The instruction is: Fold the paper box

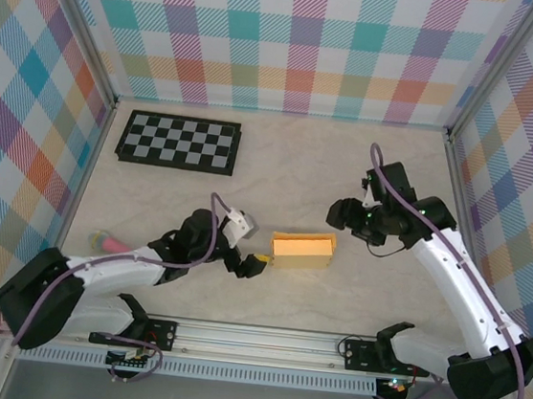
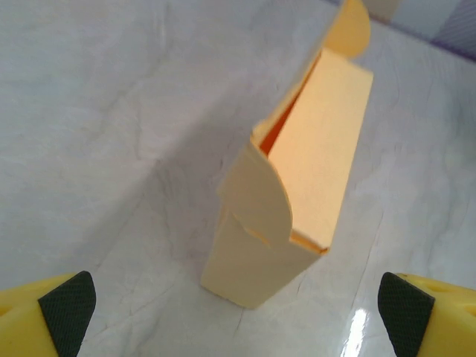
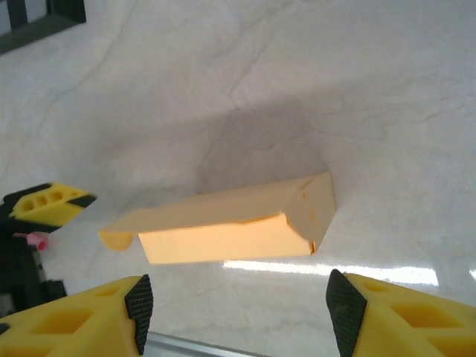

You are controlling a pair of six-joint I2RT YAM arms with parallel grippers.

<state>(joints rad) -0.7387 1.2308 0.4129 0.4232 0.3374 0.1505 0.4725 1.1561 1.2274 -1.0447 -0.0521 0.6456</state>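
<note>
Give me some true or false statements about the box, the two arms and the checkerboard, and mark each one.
1. The paper box lies on the table between the two arms. True.
2. The left gripper is clamped on the box. False: its fingers stand wide apart, with the box ahead of them and untouched.
3. The checkerboard sits at the far left of the table, apart from the box. True.
4. The box is a flat sheet with nothing folded. False: it already has a box shape, though a rounded flap sticks out at one end.
5. The right gripper is open and holds nothing. True.
</note>
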